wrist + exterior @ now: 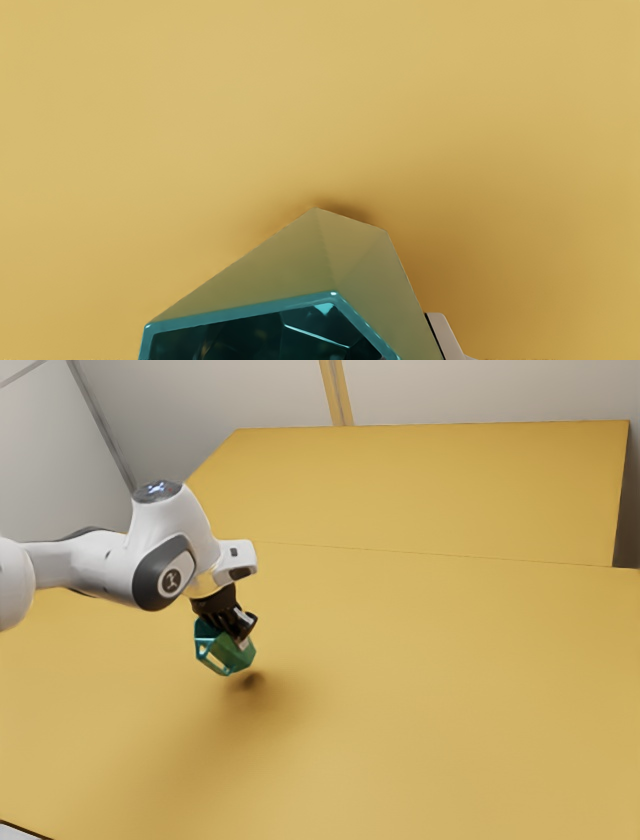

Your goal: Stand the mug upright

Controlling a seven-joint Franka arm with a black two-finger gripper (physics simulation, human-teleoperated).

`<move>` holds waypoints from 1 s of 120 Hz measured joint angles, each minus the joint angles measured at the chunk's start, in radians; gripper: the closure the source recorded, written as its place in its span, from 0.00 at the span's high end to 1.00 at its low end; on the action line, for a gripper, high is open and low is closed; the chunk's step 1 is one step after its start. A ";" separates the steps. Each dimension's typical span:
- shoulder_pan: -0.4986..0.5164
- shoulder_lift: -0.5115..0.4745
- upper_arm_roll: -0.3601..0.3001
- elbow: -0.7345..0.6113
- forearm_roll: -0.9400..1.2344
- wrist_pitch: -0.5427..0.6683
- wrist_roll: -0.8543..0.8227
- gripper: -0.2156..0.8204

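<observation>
Exterior view: my pincer [240, 636] is closed on the mug [232, 654], and I have the green-blue, many-sided thing clasped at the end of my arm [165, 550]. My arm comes in from the exterior view's left, and my wrist is above the mug, with the black fingers pointing down to it. The mug hangs at a slant, not upright, above the yellow table [430, 690]. A small dark shadow [252, 681] lies on the table just beside the mug's lower end, toward the exterior view's right, and a wider, softer one spreads below and around it. Behind the mug, well apart from it, a raised yellow panel [430, 490] stands beyond a thin seam, and a pale wall [240, 395] with a yellow strip [337, 390] is farther back. In the wrist view I look into the mug's mouth: the blue-green rim [240, 311] is turned toward my hand's camera, and the faceted body narrows away from it toward the table. The inside is dark and glossy, with a few bright lines along its facets. One pale fingertip [441, 332] of mine sits against the mug's outer side; how my other finger meets the mug is hard to make out there.
</observation>
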 joint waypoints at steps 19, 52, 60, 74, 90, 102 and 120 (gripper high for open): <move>-0.001 -0.002 -0.006 -0.026 0.006 0.005 -0.048 0.03; -0.002 0.027 -0.007 -0.046 0.014 0.007 -0.115 0.03; -0.002 0.036 -0.007 -0.046 0.015 0.007 -0.127 0.03; -0.003 0.054 -0.007 -0.045 0.015 0.008 -0.145 0.03; -0.006 0.073 -0.007 -0.045 0.015 0.011 -0.162 0.03; -0.009 0.086 -0.007 -0.045 0.015 0.018 -0.173 0.03; -0.010 0.090 -0.007 -0.045 0.008 0.028 -0.180 0.21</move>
